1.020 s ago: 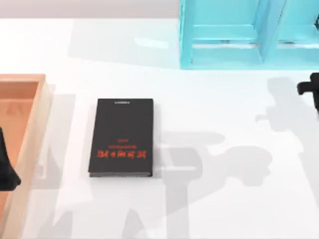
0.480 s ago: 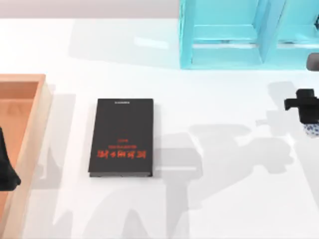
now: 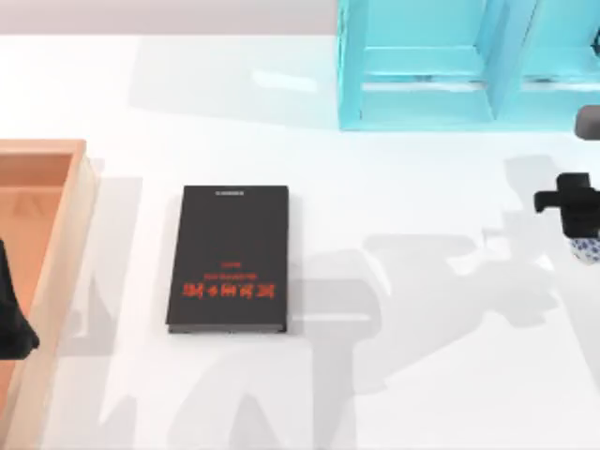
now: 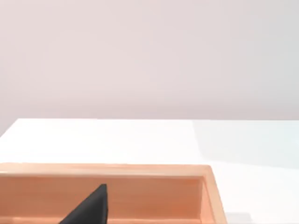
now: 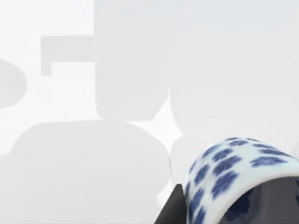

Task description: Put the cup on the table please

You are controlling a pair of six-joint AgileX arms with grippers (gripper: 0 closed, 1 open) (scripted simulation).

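While the table (image 3: 394, 394) spreads glossy white under everything, the black book (image 3: 229, 258) serves as landmark: flat, closed, red lettering on its cover. Turquoise shelf unit (image 3: 441, 66) stands beyond the book toward the table's far right; orange wooden tray (image 3: 42, 187) lies beside the book at the table's left edge. Left end effector (image 3: 14, 323) parked over the tray, well apart from the book; whether its fingers are open or closed cannot be told. Right end effector (image 3: 579, 211) at the table's right edge, far from the book, carrying the cup (image 3: 588, 247), which shows just under it, off the surface by the look of its shadow. In the right wrist view the cup (image 5: 238, 179) sits tilted with a dark finger (image 5: 170, 207) against its patterned wall, so the fingers are closed on it. Judgement: glazed ceramic, light, rigid, slick and breakable; side grip on the wall below the rim suits it. Lower gently and level it before letting go, since a narrow handleless cup could tip or roll.
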